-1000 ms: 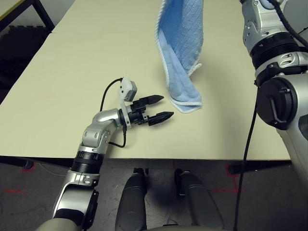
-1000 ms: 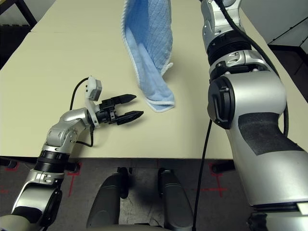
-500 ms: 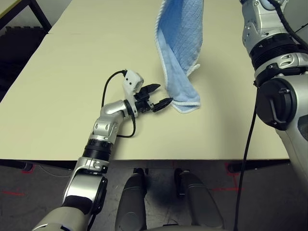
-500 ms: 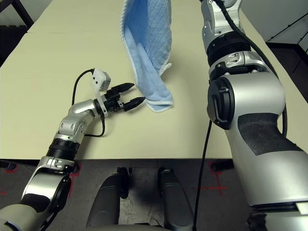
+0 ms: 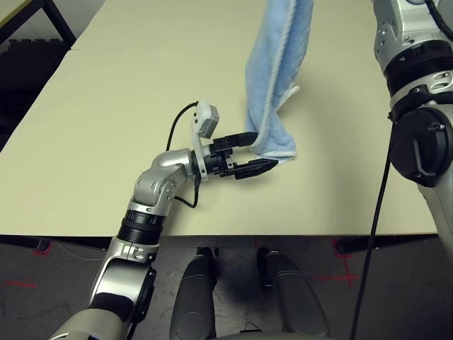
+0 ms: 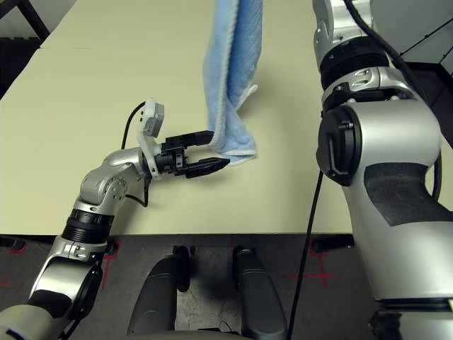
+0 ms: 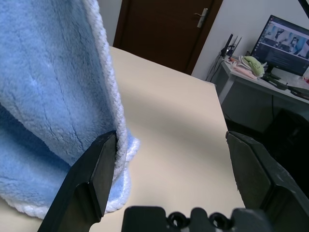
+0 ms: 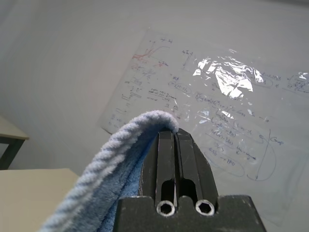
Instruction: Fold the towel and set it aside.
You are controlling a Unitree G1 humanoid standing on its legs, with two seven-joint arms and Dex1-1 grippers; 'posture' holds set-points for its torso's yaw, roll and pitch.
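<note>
The light-blue towel [image 5: 279,71] hangs upright over the beige table [image 5: 120,99], and its bunched lower end [image 5: 274,145] rests on the tabletop. In the right wrist view my right gripper [image 8: 175,140] is shut on the towel [image 8: 116,164] at its top edge. My left gripper [image 5: 262,150] lies low over the table at the towel's lower end and stands open. In the left wrist view one finger [image 7: 91,179] touches the towel's white-edged fold [image 7: 43,96], while the other finger [image 7: 256,169] is well apart over bare table.
My right arm [image 5: 417,106] rises along the table's right side. A black frame [image 5: 42,21] stands off the far left corner. The table's front edge runs just behind my left forearm. A desk with a monitor [image 7: 289,38] lies beyond the table's right side.
My left gripper has reached forward and right to the towel's lower end. The hanging towel has turned narrower and shifted right along with my right arm.
</note>
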